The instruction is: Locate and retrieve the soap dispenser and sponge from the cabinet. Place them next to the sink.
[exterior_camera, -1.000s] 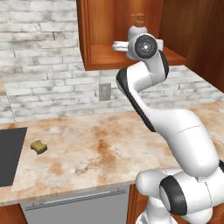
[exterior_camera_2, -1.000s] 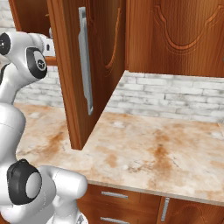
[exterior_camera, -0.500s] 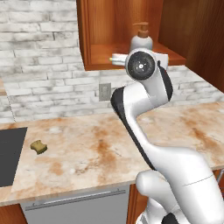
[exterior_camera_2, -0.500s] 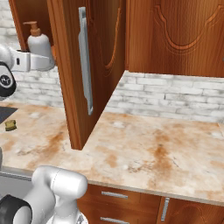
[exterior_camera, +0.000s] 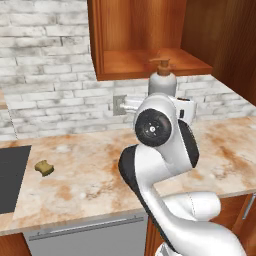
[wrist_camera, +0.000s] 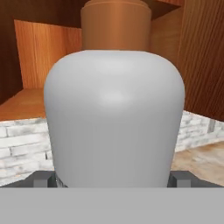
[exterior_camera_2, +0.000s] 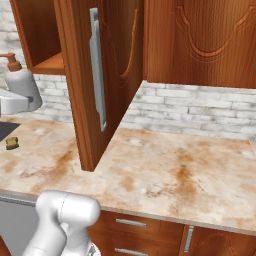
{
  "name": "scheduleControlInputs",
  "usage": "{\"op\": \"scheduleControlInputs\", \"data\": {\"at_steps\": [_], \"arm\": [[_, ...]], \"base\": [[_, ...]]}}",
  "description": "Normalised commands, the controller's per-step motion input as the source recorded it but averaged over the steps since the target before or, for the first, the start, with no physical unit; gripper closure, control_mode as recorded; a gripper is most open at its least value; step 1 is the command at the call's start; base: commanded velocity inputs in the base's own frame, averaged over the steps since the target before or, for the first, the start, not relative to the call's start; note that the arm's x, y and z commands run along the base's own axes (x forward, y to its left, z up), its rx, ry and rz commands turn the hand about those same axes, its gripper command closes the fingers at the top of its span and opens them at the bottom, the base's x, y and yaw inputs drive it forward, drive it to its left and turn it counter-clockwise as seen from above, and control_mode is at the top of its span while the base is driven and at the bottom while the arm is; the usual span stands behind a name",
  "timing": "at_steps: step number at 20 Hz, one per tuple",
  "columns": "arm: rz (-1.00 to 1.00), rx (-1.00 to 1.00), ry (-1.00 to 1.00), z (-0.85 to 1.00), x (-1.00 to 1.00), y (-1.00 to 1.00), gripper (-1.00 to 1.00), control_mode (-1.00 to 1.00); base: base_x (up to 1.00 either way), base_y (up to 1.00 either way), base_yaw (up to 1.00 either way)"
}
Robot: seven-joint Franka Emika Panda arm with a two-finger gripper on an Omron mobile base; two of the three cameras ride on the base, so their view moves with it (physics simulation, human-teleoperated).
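Holding item 1, the bottle (wrist_camera: 113, 113): pale grey-white, tan pump on top, upright, clear of the cabinet (exterior_camera: 145, 60) and in the air below and in front of its shelf, above the desk (exterior_camera: 95, 175). Hand view: bottle body close up, with the two dark fingertips (wrist_camera: 41, 178) of the claw (wrist_camera: 113, 181) pressed to either side of its base; claw judged closed on the bottle, parted only as far as the bottle's width.

Item 2, sponge (exterior_camera: 44, 167): yellowish-olive block, flat on the desk, just beside the near edge of the sink (exterior_camera: 11, 175). Also seen small at the left of the right base view (exterior_camera_2: 12, 143). Judged already delivered.

Item 3, cabinet: reddish-brown wall unit, door (exterior_camera_2: 95, 75) swung open with a grey metal handle. Contents: the shelf board seen in the left base view carries nothing; the upper part is out of frame, so cannot tell there.

Item 4, sink: dark charcoal rectangle set into the desk at far left; only part in frame, nothing seen inside it.

Progress, as judged: sponge done; bottle out of the cabinet and in transit. Left to do: carry the bottle leftward across the desk, set it upright by the sink near the sponge, release
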Motion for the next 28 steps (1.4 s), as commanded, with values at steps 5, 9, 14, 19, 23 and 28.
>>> {"op": "scheduleControlInputs", "data": {"at_steps": [5,9,14,19,23,28], "arm": [[0.15,-0.08,0.00,-0.68,-0.81,0.25,1.00,-1.00],[0.34,0.03,0.08,-0.58,-0.10,0.43,1.00,-1.00],[0.33,0.00,-0.01,-0.77,-0.02,0.51,1.00,-1.00],[0.31,-0.04,-0.01,-0.61,0.00,0.70,1.00,-1.00],[0.29,-0.03,0.06,-0.63,0.00,0.77,1.00,-1.00],[-0.02,0.00,0.00,-0.43,0.13,0.81,1.00,-1.00]], "base": [[0.00,0.00,0.00],[0.00,0.00,0.00],[0.00,0.00,0.00],[0.00,0.00,0.00],[0.00,0.00,0.00],[0.00,0.00,0.00]]}}
